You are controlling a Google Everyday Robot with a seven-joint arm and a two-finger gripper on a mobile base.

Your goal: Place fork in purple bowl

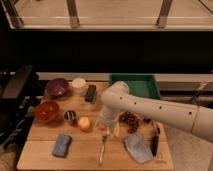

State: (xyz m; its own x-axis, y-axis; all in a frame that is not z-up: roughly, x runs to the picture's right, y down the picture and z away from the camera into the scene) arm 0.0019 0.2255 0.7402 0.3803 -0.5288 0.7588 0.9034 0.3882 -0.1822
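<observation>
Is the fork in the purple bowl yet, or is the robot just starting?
Just starting. Done: nothing yet; the fork lies flat on the wooden board, apart from the purple bowl at the far corner. In hand: the claw hangs open right above the fork's upper end, gripping nothing. Left: grab the fork, lift it, carry it to the bowl and let go.

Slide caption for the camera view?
Gripper, jaws open, poised over slim silvery metal fork on wooden board; round dark-purple bowl sits back-left.
</observation>
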